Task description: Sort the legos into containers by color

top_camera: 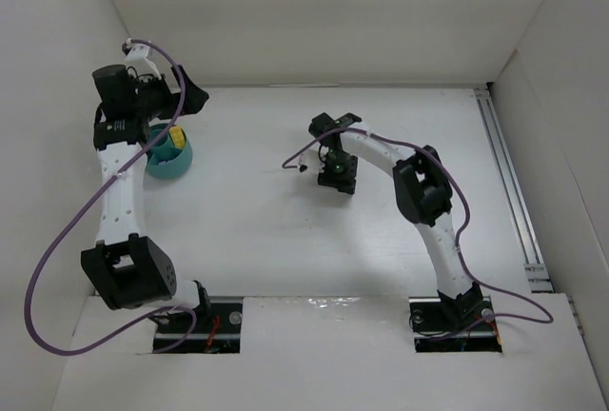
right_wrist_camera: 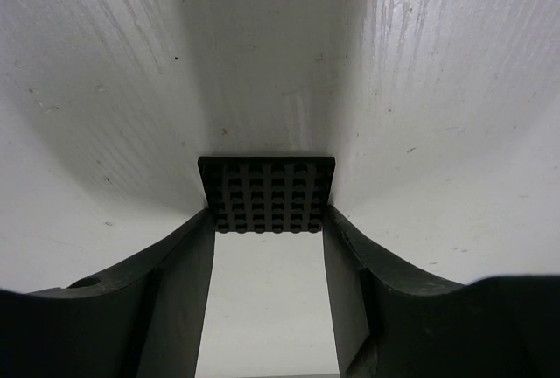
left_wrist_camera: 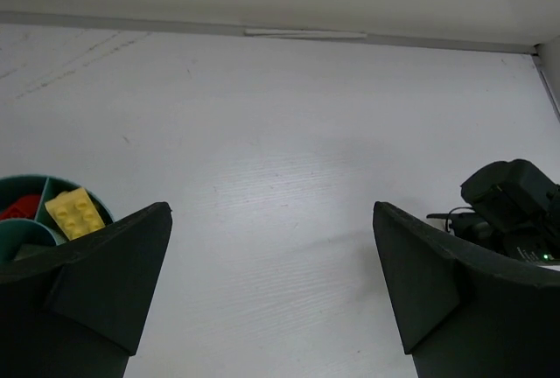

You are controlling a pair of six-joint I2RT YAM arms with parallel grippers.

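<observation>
White tabletop (top_camera: 257, 211), walled in white. At ten o'clock, the left gripper (left_wrist_camera: 271, 220) hangs near the divided teal bowl (top_camera: 181, 159), fingers spread wide and empty. A yellow brick (left_wrist_camera: 74, 213) and a red piece (left_wrist_camera: 19, 207) lie in separate compartments. Near centre, the right gripper (right_wrist_camera: 267, 220) pinches a black studded square plate (right_wrist_camera: 267, 187) lying on the table

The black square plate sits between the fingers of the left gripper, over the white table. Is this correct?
Not the left: the right wrist view shows the black square plate between the fingers of the right gripper, which is shut on it, over the white table. The left gripper is open and empty near the teal bowl.
</observation>
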